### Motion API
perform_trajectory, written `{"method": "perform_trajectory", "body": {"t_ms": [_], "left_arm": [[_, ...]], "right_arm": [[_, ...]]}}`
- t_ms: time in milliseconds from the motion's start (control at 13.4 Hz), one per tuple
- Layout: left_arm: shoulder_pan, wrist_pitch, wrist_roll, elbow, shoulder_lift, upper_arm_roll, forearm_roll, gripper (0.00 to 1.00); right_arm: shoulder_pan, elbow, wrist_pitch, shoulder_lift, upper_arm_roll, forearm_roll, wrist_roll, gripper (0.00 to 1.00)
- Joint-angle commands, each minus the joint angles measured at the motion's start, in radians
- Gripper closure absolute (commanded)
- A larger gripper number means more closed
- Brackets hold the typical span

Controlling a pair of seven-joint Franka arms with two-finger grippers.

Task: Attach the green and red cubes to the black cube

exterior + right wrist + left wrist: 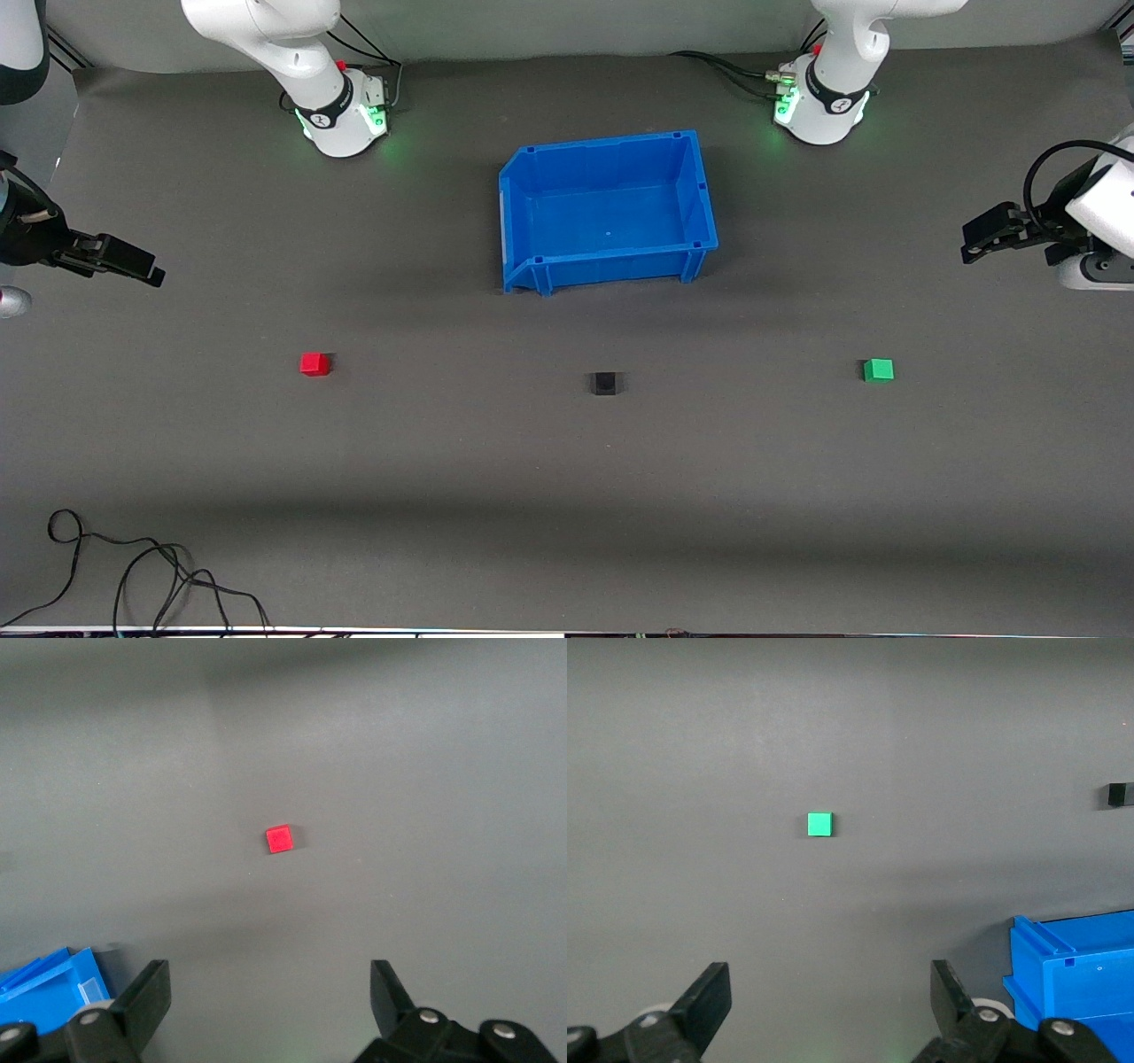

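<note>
The black cube (605,383) sits alone on the dark surface (532,496), nearer the front camera than the blue bin (608,209) and apart from it; it lies between the two coloured cubes, well apart from each. The red cube (314,363) rests toward the right arm's end of the surface; the green cube (879,369) rests toward the left arm's end; all three lie in a rough row, none touching another.

The right gripper (146,270) hangs above the surface at the right arm's end, fingers spread wide and holding nothing; the red cube is well apart from it, and in the right wrist view the red cube (280,839) shows out ahead of the spread fingers (146,997), roughly centred between them. The left gripper (974,246) hangs above the surface at the left arm's end, likewise spread and empty; the green cube is well apart from it, and in the left wrist view the green cube (819,824) lies ahead of the fingers (709,1001), with the black cube (1118,795) at that picture's edge. A loose cable (133,576) lies on the surface close to the front camera.
</note>
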Motion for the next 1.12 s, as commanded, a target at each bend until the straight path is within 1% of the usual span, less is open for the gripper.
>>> {"method": "perform_trajectory", "body": {"t_ms": [0, 595, 819, 1042], "left_arm": [[-0.013, -0.017, 0.013, 0.021, 0.008, 0.006, 0.018, 0.0], [-0.012, -0.013, 0.013, 0.021, 0.009, 0.006, 0.021, 0.0], [-0.012, -0.011, 0.013, 0.021, 0.009, 0.006, 0.019, 0.0], [-0.001, -0.019, -0.017, 0.02, 0.014, 0.007, 0.012, 0.0]], "right_arm": [[0.005, -0.001, -0.009, -0.005, -0.002, -0.019, -0.02, 0.0], [0.004, -0.003, -0.006, -0.007, -0.003, -0.019, -0.017, 0.0], [0.004, -0.007, 0.008, 0.019, -0.002, -0.008, -0.017, 0.0], [0.017, -0.072, 0.081, 0.065, 0.001, -0.008, -0.007, 0.0]]}}
